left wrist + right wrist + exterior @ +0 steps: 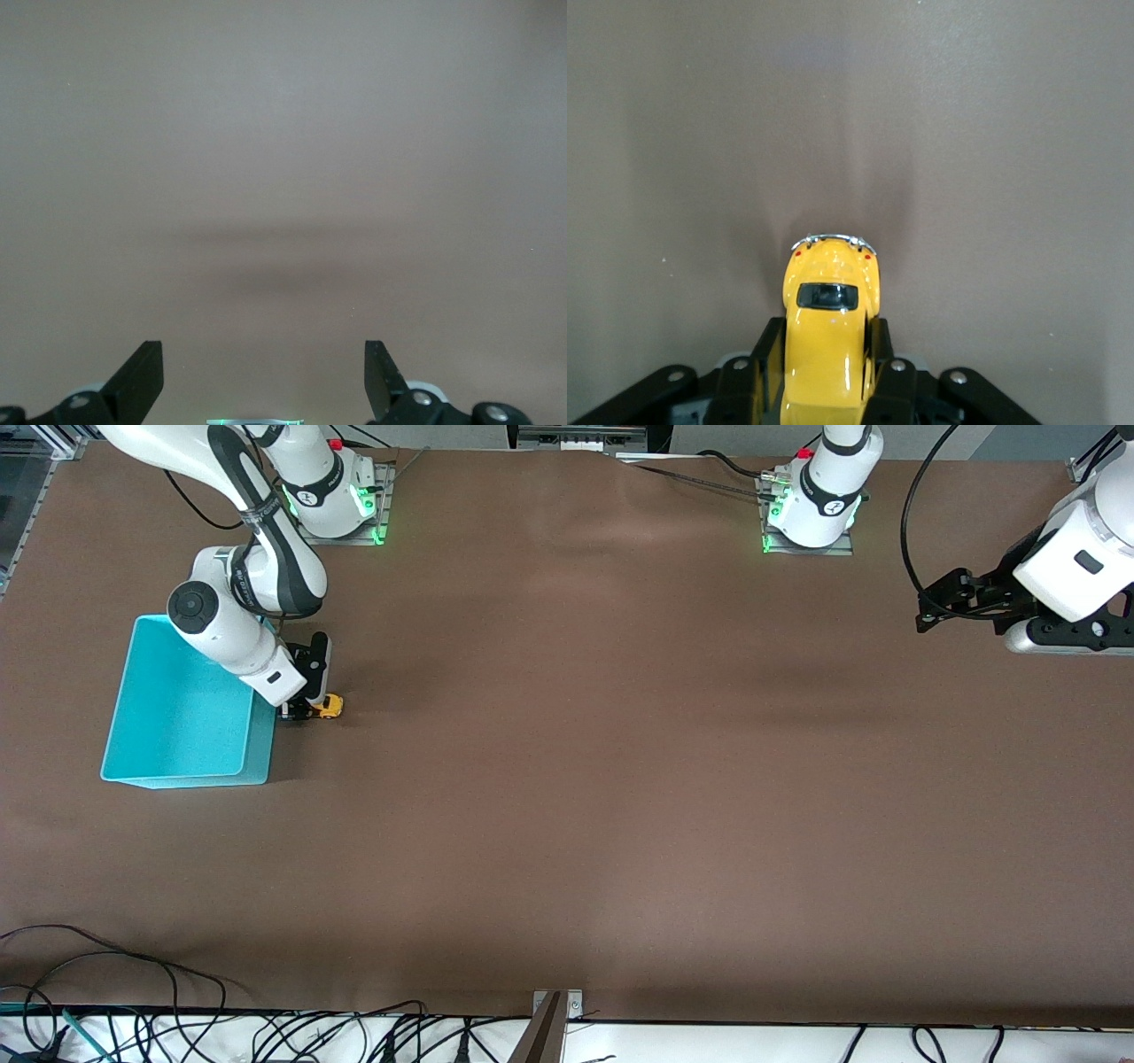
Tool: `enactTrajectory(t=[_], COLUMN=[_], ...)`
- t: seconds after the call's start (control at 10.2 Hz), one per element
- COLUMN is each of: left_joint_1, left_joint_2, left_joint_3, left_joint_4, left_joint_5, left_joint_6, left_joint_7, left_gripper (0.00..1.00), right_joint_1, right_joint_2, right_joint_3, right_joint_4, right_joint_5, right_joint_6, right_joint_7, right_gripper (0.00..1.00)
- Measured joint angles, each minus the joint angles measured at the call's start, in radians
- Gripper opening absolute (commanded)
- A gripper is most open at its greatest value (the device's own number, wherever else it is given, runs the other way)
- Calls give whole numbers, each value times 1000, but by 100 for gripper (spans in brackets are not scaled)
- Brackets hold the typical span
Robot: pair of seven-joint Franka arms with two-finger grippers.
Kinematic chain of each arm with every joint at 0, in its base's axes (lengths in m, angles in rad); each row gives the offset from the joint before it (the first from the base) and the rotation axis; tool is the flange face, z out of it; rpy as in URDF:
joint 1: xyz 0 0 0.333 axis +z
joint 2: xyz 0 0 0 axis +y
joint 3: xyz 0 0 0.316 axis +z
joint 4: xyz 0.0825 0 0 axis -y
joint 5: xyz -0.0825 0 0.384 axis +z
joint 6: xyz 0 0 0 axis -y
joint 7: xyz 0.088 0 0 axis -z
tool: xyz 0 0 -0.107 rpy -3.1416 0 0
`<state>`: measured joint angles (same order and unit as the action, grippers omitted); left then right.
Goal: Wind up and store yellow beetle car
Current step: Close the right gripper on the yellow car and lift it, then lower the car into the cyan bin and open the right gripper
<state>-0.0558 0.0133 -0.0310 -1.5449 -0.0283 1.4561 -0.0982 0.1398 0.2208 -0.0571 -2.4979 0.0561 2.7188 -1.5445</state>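
Yellow beetle car (827, 341) — clamped between right tool (824, 376) fingers.

We lowered right arm to table level near its own end. Right gripper (826, 376) sat low, fingers (764, 359) clamped on sides of yellow beetle car (827, 323). We kept left arm waiting, raised at its end of table. Left gripper (264, 381) pointed down, fingers (142, 376) spread wide, holding nothing.
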Motion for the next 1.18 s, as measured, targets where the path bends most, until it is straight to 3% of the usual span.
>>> enactTrajectory(t=[0.2,0.69,0.79,1.18], left_joint_1=[25,33,35,66], left_joint_2=[2,3,4,4], left_joint_3=[-15,-79,-76,-60], left_joint_4=[2,4,5,5], left_joint_5=[0,11,11,12], left_joint_6=[0,-2,-2,-3], left_joint_7=[1,-7,-8,-8], left_gripper=[100,100,100,100], right_joint_1=[0,3,1,-18], right_joint_2=[-22,-234,-270,-256], right_joint_3=[5,53,22,-268], right_joint_4=[6,108,113,121], right_joint_5=[1,5,4,-28], right_joint_6=[-23,-344,-359,-374], right_joint_7=[8,241,251,224], right_gripper=[0,0,0,0])
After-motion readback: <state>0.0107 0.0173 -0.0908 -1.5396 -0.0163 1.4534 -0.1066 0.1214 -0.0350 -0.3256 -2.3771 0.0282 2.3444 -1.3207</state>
